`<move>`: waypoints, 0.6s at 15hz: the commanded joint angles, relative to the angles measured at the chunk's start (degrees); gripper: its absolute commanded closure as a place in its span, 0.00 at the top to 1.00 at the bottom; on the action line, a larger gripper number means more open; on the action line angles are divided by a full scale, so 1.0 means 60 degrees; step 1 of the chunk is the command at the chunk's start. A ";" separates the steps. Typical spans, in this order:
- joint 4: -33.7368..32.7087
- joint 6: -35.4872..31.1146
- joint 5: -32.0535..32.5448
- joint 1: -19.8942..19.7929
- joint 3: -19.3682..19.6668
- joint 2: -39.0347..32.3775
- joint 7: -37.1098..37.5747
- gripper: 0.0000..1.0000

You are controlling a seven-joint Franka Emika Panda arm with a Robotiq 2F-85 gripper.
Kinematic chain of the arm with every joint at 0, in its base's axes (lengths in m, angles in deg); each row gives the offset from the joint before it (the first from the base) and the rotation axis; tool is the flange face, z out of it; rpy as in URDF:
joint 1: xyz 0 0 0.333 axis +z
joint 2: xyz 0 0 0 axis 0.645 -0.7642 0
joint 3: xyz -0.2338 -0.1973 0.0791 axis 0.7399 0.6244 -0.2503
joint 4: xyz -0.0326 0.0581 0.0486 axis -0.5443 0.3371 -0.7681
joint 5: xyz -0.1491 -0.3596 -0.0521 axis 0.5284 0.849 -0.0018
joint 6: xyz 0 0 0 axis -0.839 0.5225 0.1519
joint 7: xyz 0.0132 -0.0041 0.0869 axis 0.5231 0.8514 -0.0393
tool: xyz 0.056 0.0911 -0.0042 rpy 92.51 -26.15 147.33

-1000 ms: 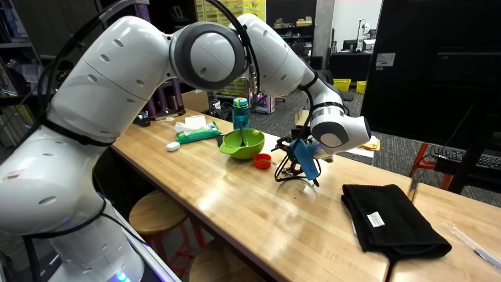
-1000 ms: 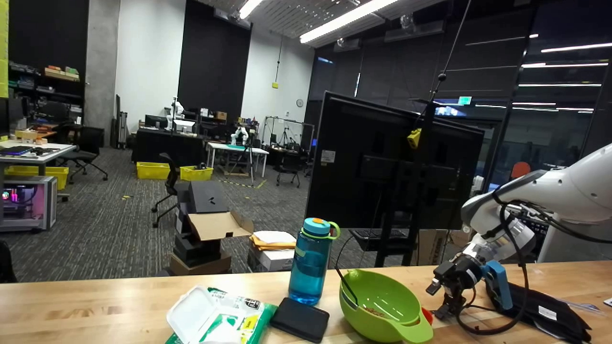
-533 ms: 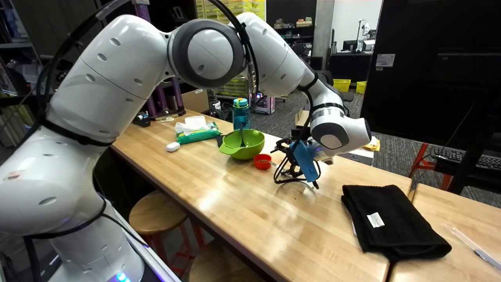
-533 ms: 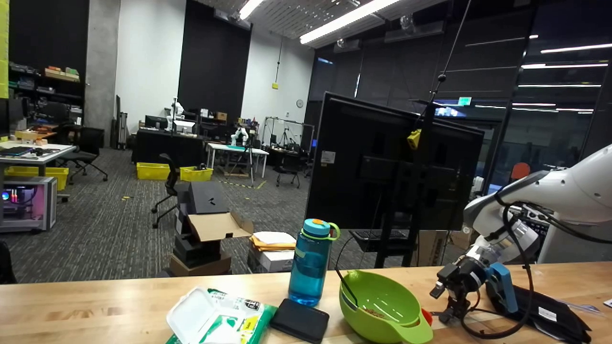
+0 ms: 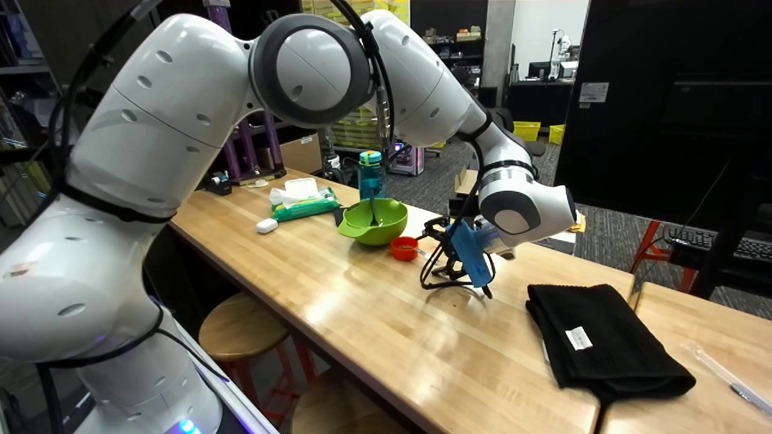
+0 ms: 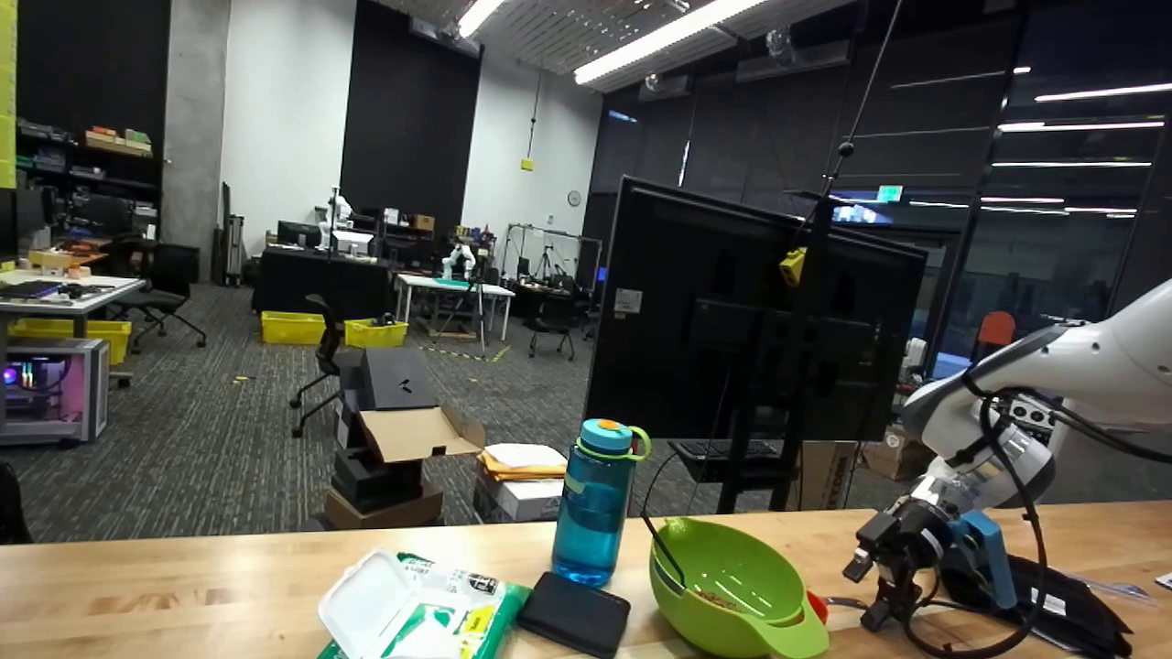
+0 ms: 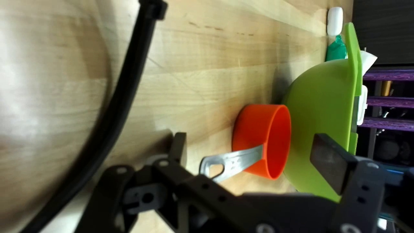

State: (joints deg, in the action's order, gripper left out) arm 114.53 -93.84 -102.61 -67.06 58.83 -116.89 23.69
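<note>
My gripper is open and empty, low over the wooden table. In the wrist view its fingers stand apart, with a red measuring cup seen beyond the gap between them. The cup's metal handle points back towards the gripper; its end lies by one finger, and I cannot tell whether they touch. The gripper also shows in both exterior views. The cup stands upright with brown bits inside, beside a green bowl. The bowl holds brown bits and a dark-handled utensil.
A blue bottle, a black case and a wipes pack stand near the bowl. A small white case and a folded black cloth lie on the table. A black cable loops beside the gripper.
The gripper has drawn back a little from the cup and bowl, and the arm has shifted with it. More of the cup's handle shows. The cup and bowl have not moved.
</note>
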 commanded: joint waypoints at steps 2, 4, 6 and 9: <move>0.0549 -0.0163 0.0216 0.0097 0.0073 0.0324 -0.0370 1.00; 0.0475 -0.0168 0.0208 0.0116 0.0050 0.0273 -0.0493 1.00; 0.0384 -0.0179 0.0218 0.0144 0.0036 0.0218 -0.0563 1.00; 0.0282 -0.0127 0.0212 0.0156 0.0008 0.0176 -0.0607 1.00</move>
State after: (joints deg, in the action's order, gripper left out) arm 114.96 -94.05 -102.52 -66.99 58.85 -116.65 21.03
